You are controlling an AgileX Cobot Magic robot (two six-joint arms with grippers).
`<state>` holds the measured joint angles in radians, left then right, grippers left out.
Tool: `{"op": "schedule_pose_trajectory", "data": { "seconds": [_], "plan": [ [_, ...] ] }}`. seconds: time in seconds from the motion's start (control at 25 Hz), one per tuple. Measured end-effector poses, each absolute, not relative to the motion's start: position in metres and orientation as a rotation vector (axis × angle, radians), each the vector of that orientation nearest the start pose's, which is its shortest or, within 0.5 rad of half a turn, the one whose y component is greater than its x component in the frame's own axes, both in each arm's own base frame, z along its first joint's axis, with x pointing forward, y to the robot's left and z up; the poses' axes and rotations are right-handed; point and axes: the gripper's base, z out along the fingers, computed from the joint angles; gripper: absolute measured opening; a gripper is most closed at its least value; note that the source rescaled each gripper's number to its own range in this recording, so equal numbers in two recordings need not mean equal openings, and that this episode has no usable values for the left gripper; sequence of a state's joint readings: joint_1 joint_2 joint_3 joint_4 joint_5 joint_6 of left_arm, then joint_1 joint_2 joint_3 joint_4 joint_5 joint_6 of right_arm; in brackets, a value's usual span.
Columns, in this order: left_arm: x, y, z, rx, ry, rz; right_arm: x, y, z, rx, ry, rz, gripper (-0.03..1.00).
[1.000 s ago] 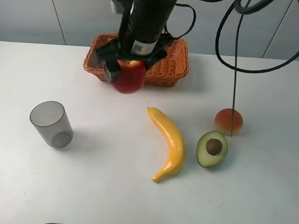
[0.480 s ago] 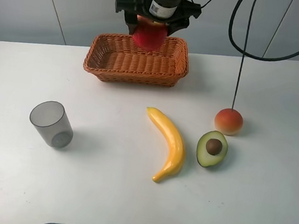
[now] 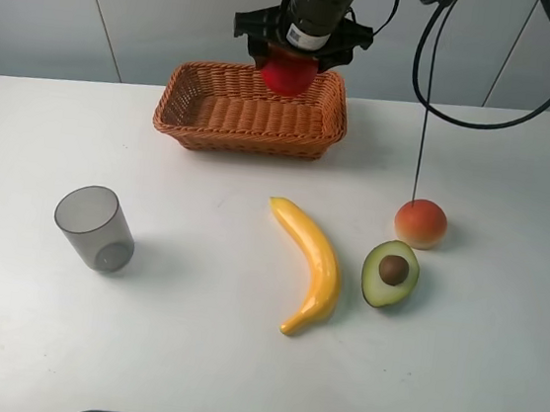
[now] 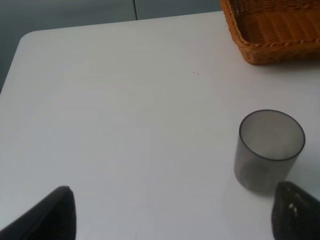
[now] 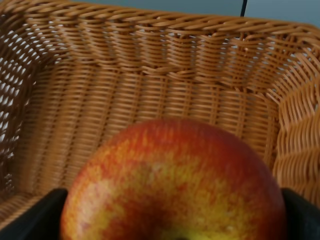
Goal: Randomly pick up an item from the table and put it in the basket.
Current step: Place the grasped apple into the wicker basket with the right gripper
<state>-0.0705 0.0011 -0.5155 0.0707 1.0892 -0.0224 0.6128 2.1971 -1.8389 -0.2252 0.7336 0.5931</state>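
1. The apple (image 5: pixel 172 185) is red, streaked with yellow.
2. The basket (image 3: pixel 215 120) is orange-brown, woven.
3. The table (image 3: pixel 188 355) is plain white.
4. The cup (image 3: pixel 94 227) is translucent grey.
5. The banana (image 3: pixel 313 265) is bright yellow.

Exterior high: mounted high, looks steeply down, most of table (image 3: pixel 493 390) in frame. Left wrist: low, oblique, close to cup (image 4: pixel 270 150); shares basket (image 4: pixel 280 45) corner with overhead. Right wrist: very near apple (image 5: pixel 175 185), facing basket interior.
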Motion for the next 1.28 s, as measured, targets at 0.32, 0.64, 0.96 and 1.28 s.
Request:
{"op": "schedule_pose_trajectory", "data": {
  "seconds": [0.32, 0.64, 0.96, 1.28],
  "plan": [
    [-0.007, 0.006, 0.279, 0.044, 2.056, 0.027, 0.419, 0.276, 0.173, -0.196, 2.579, 0.197, 0.04],
    [-0.007, 0.006, 0.279, 0.044, 2.056, 0.027, 0.42, 0.277, 0.168, -0.21, 2.578, 0.195, 0.04],
    [-0.007, 0.006, 0.279, 0.044, 2.056, 0.027, 0.421, 0.278, 0.169, -0.265, 2.564, 0.192, 0.32],
    [-0.008, 0.006, 0.279, 0.044, 2.055, 0.027, 0.42, 0.28, 0.169, -0.245, 2.57, 0.226, 0.99]
  ]
}}
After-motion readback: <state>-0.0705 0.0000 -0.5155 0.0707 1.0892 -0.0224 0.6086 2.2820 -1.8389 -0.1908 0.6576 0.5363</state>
